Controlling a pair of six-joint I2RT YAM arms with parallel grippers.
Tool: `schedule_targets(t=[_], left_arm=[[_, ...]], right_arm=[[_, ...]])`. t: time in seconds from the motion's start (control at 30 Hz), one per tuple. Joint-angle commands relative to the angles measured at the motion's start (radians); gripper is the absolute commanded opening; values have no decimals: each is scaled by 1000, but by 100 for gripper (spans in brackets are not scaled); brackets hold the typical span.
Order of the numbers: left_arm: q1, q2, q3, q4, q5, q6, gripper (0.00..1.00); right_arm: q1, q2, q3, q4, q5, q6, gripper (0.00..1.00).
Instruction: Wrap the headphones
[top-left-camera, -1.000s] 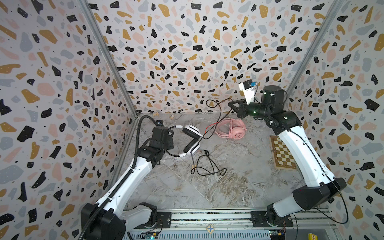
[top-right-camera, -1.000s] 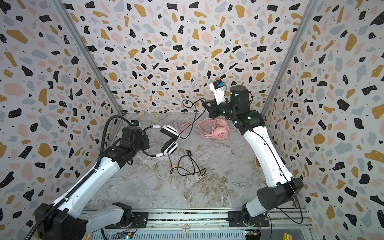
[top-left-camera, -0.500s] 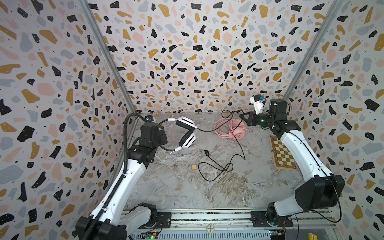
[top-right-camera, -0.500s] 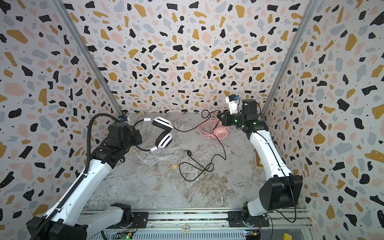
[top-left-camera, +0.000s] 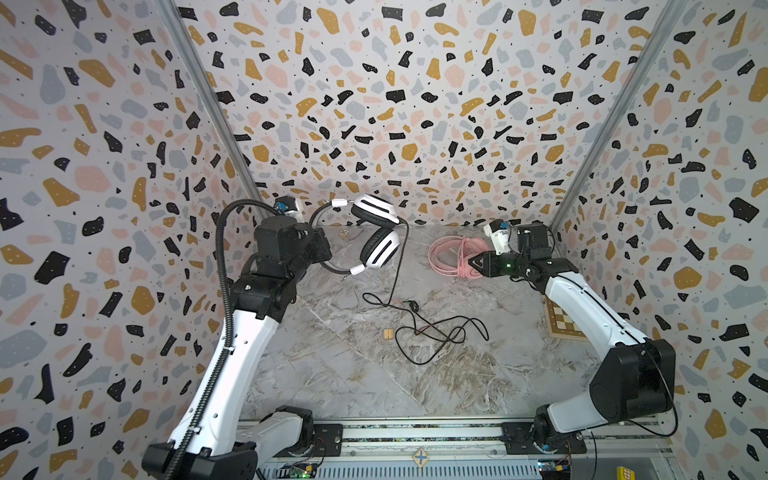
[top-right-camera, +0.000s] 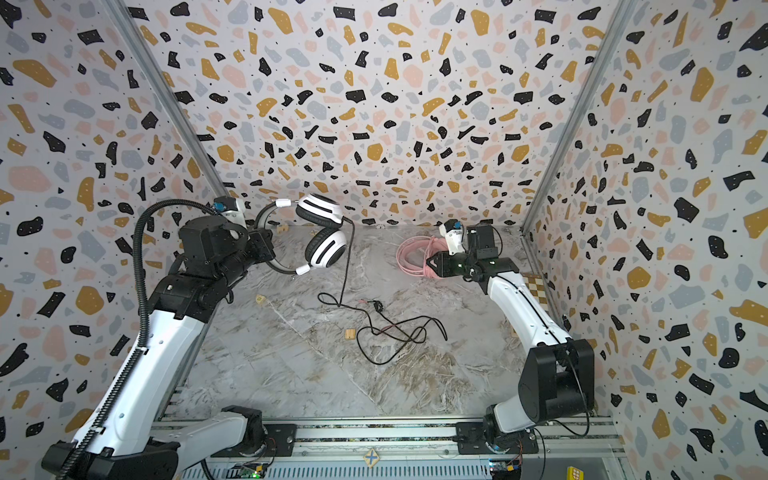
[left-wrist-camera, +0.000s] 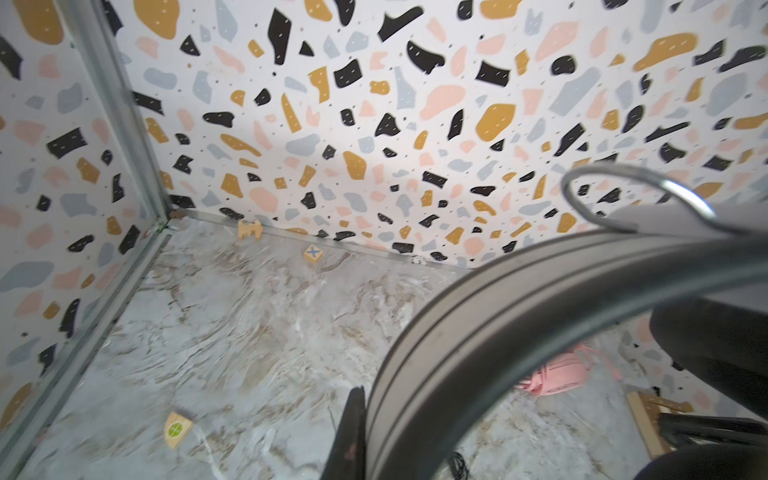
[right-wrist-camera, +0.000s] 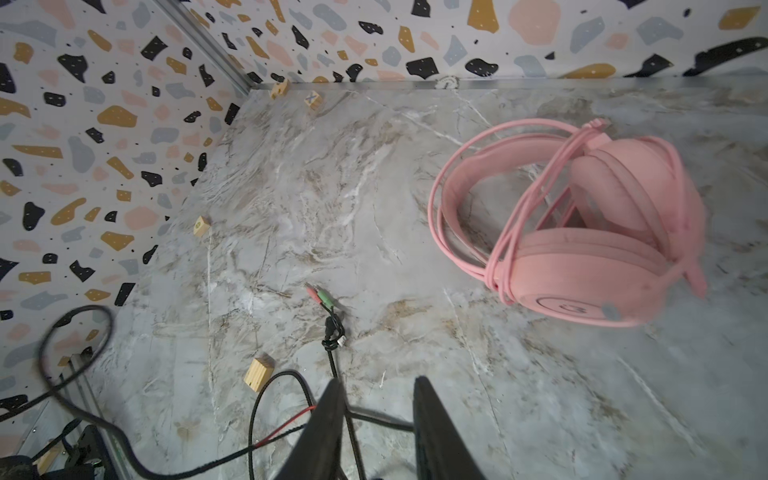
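Aloft near back wall (top-left-camera: 415, 124), white headset (top-left-camera: 380, 251) in left jaws' grip; right jaws parted near pink headset (right-wrist-camera: 602, 266)

In the left wrist view, the headband (left-wrist-camera: 519, 299) of the white headset (top-left-camera: 380, 249) sits so close it's just a blurry grey arc. It hides most of the pink headset (left-wrist-camera: 557, 374), and the left gripper (top-left-camera: 323, 254) shows only one dark finger (left-wrist-camera: 351, 432) there. In both top views the right arm covers part of the checkered board (top-left-camera: 561, 326). The black cable (right-wrist-camera: 331, 359) slips behind the right gripper (right-wrist-camera: 376, 384) and off the edge.
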Motion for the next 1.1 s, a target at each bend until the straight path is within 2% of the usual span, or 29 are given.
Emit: schedule_targets(t=[0.0, 0.1, 0.23, 0.3, 0.37, 0.57, 0.67, 0.93, 1.07], left_arm=[[4, 12, 75, 100, 114, -60, 0], [4, 44, 123, 94, 156, -72, 0], [4, 83, 188, 95, 204, -95, 0], [4, 97, 214, 99, 225, -105, 0], [4, 112, 236, 102, 247, -117, 0], [4, 150, 277, 109, 299, -145, 0], [4, 153, 274, 120, 305, -150, 0], [7, 173, 293, 110, 294, -141, 0], [7, 177, 291, 127, 301, -152, 0]], right_arm=[[47, -8, -35, 94, -82, -30, 35], [76, -17, -83, 206, -218, -15, 43], [103, -48, -183, 415, -390, 40, 61], [104, -51, -245, 544, -425, 104, 67], [104, -27, -265, 591, -423, 115, 71], [124, 0, -312, 681, -409, 155, 71], [132, 11, -323, 760, -454, 208, 71], [144, -61, -349, 709, -463, 170, 72], [138, -120, -466, 891, -504, 279, 72]])
